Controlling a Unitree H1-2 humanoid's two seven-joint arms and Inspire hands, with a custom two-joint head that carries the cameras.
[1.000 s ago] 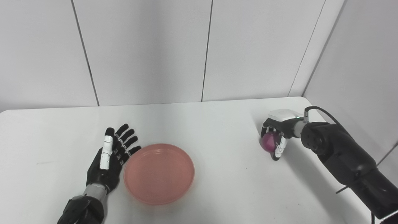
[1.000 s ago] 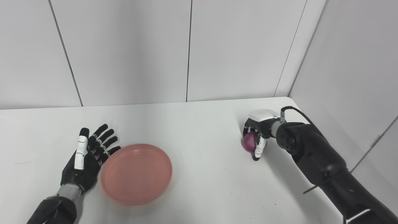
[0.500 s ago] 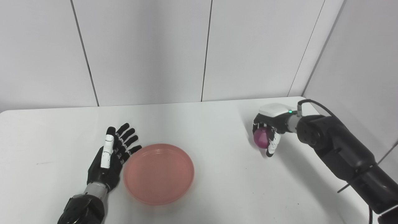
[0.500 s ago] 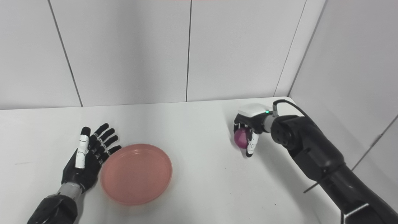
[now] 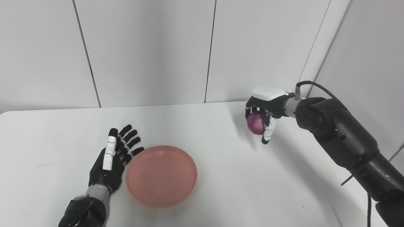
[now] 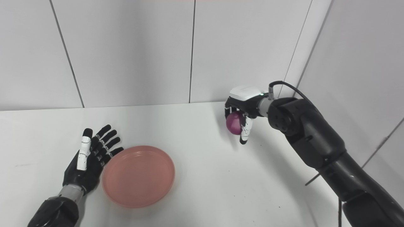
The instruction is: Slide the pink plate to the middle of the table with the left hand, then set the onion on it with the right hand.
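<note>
The pink plate [image 5: 161, 175] lies flat on the white table [image 5: 221, 176], left of the middle. My left hand [image 5: 112, 160] is open, fingers spread, resting on the table right beside the plate's left rim. My right hand [image 5: 263, 111] is shut on the purple onion [image 5: 256, 123] and holds it in the air above the table's far right part, well to the right of the plate. The same scene shows in the right eye view, with the plate [image 6: 138, 175] and the onion [image 6: 234, 123].
White wall panels stand close behind the table and along its right side. A black cable [image 5: 312, 84] runs from my right wrist. The table's right edge lies under my right arm.
My right hand has lifted the onion off the table and carried it up and to the left. The left hand and the plate have stayed put.
</note>
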